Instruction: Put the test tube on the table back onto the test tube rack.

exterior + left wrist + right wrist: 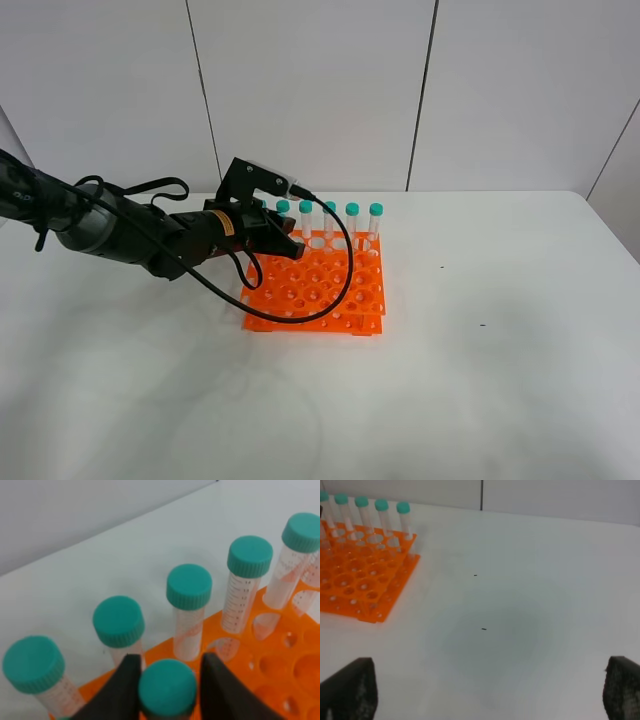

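My left gripper (283,243) is shut on the test tube; in the left wrist view its teal cap (167,687) sits between the two dark fingers (125,685). The gripper holds it upright over the back left part of the orange test tube rack (320,285), just in front of the back row of several teal-capped tubes (352,222). I cannot tell whether the tube's tip is in a hole. My right gripper (480,690) is open and empty above the white table (520,605), to the right of the rack (355,580).
The left arm's black cable (345,270) loops over the rack's holes. The back row of tubes (189,587) stands close behind the held tube. White wall panels (320,90) rise behind the table's far edge.
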Robot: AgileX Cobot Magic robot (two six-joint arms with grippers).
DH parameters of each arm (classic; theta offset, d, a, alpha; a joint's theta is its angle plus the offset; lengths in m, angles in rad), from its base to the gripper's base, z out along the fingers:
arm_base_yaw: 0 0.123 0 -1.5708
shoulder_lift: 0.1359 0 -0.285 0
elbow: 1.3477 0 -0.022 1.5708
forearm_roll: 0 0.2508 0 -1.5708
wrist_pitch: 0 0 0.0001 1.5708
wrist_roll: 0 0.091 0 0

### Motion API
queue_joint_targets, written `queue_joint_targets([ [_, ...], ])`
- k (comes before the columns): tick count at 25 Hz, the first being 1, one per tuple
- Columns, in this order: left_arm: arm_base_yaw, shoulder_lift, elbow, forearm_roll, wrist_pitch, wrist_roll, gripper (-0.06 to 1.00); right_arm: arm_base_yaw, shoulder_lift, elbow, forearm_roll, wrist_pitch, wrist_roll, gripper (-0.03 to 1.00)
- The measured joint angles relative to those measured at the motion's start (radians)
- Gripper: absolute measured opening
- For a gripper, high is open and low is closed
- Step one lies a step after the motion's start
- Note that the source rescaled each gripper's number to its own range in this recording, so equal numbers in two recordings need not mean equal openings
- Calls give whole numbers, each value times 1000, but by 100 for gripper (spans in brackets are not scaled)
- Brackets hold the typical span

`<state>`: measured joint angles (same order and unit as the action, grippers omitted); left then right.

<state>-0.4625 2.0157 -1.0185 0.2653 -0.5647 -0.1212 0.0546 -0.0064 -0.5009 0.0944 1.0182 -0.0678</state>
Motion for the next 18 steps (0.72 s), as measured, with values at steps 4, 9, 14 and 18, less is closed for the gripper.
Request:
queue_joint_targets([
  [4,0,-1,0,0,4,-19,31,0,0,0,0,0,0,100],
  [9,0,-46,0,0,11,-21,33,0,0,0,0,0,0,100],
  [14,0,-102,0,0,15,-21,33,0,0,0,0,0,0,100],
  [18,0,-192,0,0,69,-21,33,0,0,0,0,0,0,100],
])
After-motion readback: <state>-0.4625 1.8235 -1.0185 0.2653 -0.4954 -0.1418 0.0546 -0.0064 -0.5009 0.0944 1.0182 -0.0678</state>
